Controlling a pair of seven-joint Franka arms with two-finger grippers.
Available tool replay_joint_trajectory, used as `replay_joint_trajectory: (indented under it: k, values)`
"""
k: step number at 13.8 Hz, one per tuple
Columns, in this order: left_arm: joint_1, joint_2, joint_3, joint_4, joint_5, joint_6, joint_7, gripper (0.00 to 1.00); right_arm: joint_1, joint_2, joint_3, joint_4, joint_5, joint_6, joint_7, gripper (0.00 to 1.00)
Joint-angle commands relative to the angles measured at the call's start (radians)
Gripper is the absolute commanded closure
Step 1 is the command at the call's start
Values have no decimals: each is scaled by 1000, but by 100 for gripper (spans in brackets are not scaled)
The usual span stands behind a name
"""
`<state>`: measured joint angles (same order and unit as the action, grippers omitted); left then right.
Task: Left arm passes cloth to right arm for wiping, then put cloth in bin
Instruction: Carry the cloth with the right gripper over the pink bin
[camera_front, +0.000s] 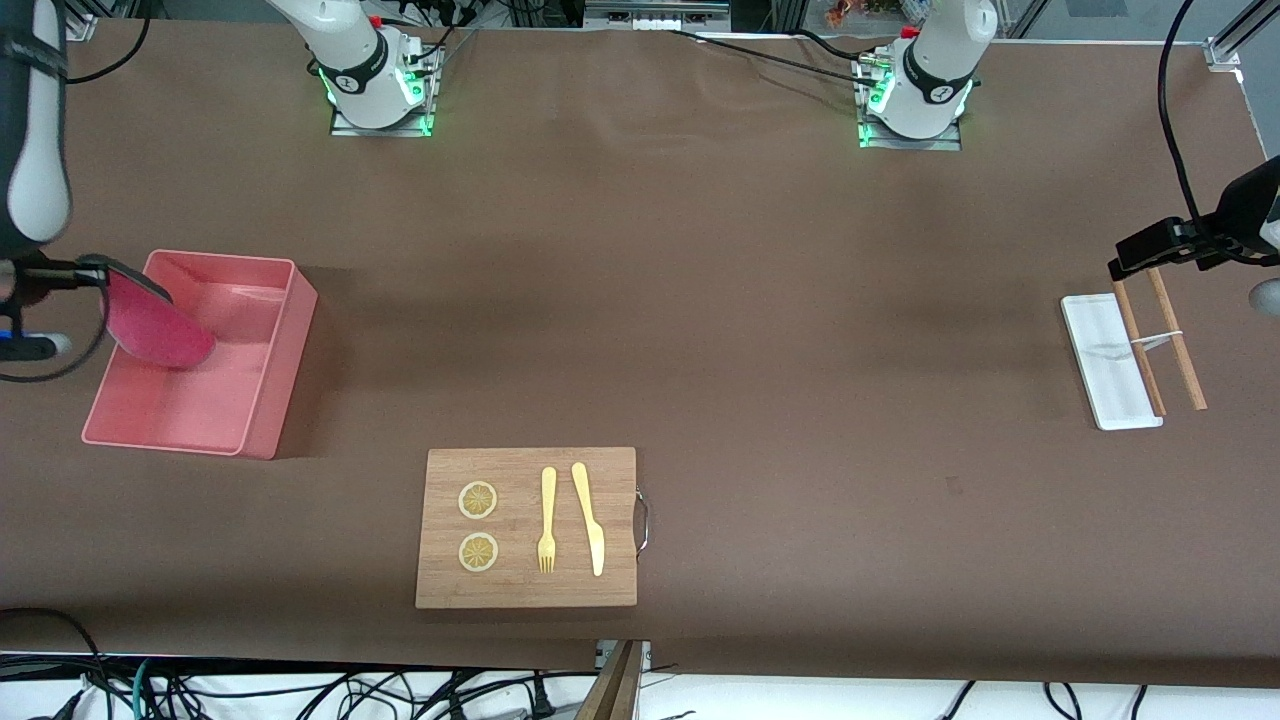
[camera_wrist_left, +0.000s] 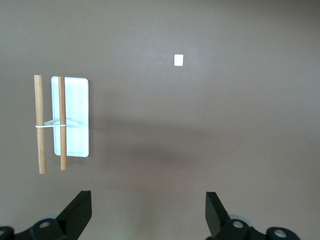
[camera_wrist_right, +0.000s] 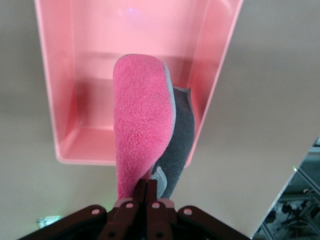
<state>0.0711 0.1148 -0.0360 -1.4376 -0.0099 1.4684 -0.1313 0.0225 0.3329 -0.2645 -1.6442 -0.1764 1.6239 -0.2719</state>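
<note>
The cloth (camera_front: 160, 330) hangs from my right gripper (camera_front: 92, 272), which is shut on its top edge over the pink bin (camera_front: 285, 340) at the right arm's end of the table. In the right wrist view the gripper (camera_wrist_right: 147, 189) pinches the cloth (camera_wrist_right: 142, 125). The crimson-pink face and the dark grey face both show, dangling above the bin's open inside (camera_wrist_right: 55, 100). My left gripper (camera_front: 1150, 250) waits over the left arm's end of the table. In the left wrist view it (camera_wrist_left: 148, 212) is open and empty above bare table.
A wooden cutting board (camera_front: 527, 580) with two lemon slices, a fork and a knife lies near the front camera. A small flat white tray (camera_front: 1100, 370) with two wooden sticks (camera_front: 1185, 360) lies below the left gripper and shows in the left wrist view (camera_wrist_left: 75, 100).
</note>
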Motion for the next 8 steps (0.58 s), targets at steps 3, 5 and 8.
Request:
replay_joint_trajectory:
  k: [3,5,8]
  values:
    - [-5,13,2,48,2,-23,-2,0,1,44,2,-150,41,233,16,100]
    - [-10,13,-1,51,-5,-20,4,0,2,78,2,-195,64,347,16,100]
    - [-20,14,-5,59,-7,-13,7,0,1,117,2,-200,98,447,13,0]
